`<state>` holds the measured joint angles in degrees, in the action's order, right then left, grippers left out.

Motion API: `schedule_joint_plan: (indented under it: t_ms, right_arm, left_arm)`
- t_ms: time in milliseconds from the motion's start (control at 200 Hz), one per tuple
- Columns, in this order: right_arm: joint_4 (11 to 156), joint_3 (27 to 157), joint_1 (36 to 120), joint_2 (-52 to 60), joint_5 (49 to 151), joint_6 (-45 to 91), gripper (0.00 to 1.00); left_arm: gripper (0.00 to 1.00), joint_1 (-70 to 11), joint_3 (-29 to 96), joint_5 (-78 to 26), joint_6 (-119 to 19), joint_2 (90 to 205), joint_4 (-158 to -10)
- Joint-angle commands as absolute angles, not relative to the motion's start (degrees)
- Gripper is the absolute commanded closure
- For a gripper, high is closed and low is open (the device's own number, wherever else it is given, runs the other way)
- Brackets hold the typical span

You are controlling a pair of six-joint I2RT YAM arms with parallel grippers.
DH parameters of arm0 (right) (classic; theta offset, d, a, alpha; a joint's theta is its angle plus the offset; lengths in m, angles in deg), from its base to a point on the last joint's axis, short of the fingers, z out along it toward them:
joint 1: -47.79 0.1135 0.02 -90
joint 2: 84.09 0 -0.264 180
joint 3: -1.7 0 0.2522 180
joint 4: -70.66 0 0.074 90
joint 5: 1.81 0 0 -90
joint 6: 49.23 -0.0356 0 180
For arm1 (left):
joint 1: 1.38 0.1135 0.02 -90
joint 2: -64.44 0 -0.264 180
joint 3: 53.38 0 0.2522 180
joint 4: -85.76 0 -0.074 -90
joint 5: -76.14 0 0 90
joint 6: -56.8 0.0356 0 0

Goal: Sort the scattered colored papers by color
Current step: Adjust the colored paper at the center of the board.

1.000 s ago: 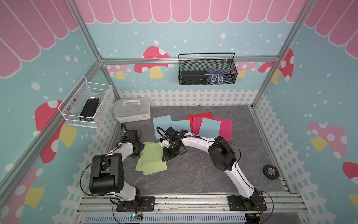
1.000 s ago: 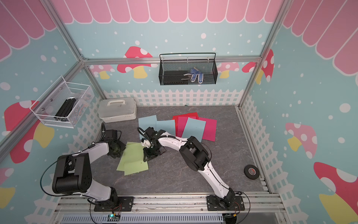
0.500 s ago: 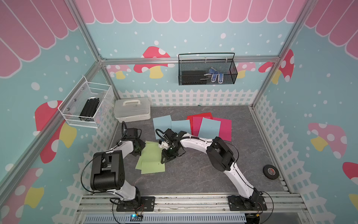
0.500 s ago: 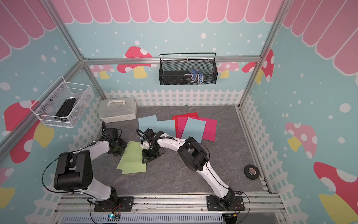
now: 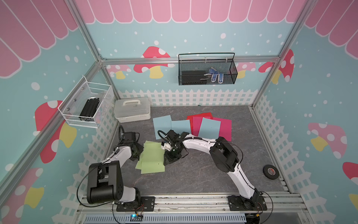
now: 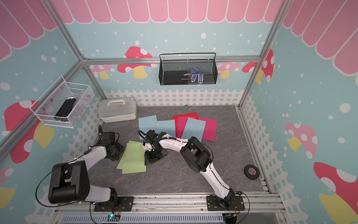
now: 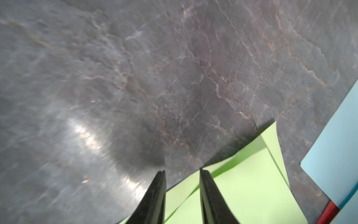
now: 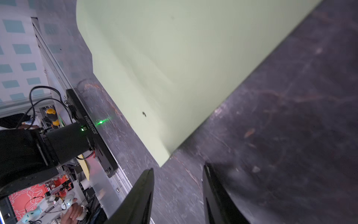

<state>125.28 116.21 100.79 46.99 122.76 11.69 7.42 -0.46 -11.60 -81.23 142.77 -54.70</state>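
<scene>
Light green papers lie stacked at the left of the grey floor. Behind them lie two light blue papers, and a third blue sheet rests on the magenta-pink papers and the red paper. My left gripper stands open at the green stack's left edge, with raised green edges between its fingers. My right gripper is open and empty at the stack's right edge. The green corner lies just ahead of it.
A white lidded box stands at the back left. A black tape roll lies at the right near the fence. A black mesh basket and a white wire basket hang on the walls.
My right gripper's jaws have widened, and it has slid a little toward the front along the green stack's right edge. The left gripper has hardly moved.
</scene>
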Motion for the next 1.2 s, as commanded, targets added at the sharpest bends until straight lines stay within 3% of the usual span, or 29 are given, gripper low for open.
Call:
schedule_joint_plan:
  t_ms: [0,145,405,1191]
  right_arm:
    - [125.8,112.2,101.1,46.1,120.3,12.1,0.64]
    - [125.1,111.4,101.5,46.5,120.7,11.9,0.76]
    - [126.8,113.5,101.8,48.4,118.4,12.4,0.80]
    - [127.7,121.1,102.3,53.7,122.2,13.0,0.80]
  left_arm:
    - [0.66,8.0,-1.1,-6.6,-83.1,136.8,-49.5]
    - [0.66,8.3,-3.5,-5.2,-84.5,131.3,-45.8]
    - [0.66,8.6,-6.8,-3.6,-85.8,131.6,-45.1]
    - [0.67,10.1,-9.6,-6.5,-85.5,137.1,-50.1]
